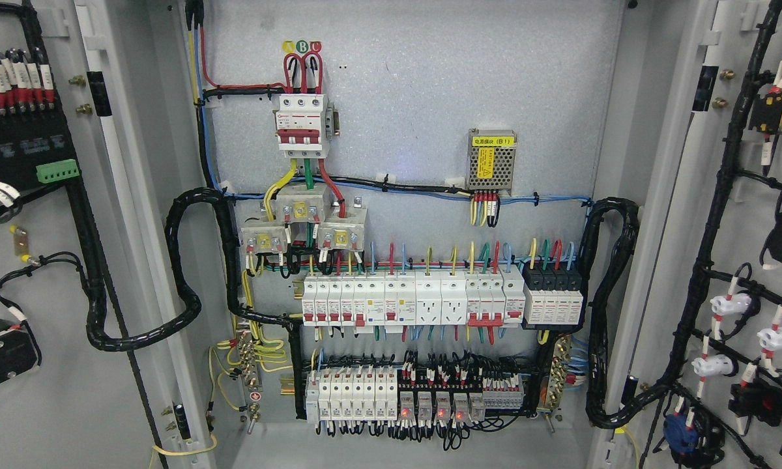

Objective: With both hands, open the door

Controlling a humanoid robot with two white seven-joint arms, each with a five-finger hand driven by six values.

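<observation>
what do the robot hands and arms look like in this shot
Neither robot hand nor arm shows in the head view, so their colour, shape and cabling cannot be described. The picture holds only the open electrical cabinet: both doors swung wide, the left door and right door carrying black cable looms, with rows of breakers inside.

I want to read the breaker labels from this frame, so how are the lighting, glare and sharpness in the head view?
Head view: lighting is even and fairly bright on the grey back panel, with a faint bluish glare spot above the black cable run; the white breaker row looks reasonably sharp, but its small print is too tiny to read; the open grey doors at both edges look stretched.
</observation>
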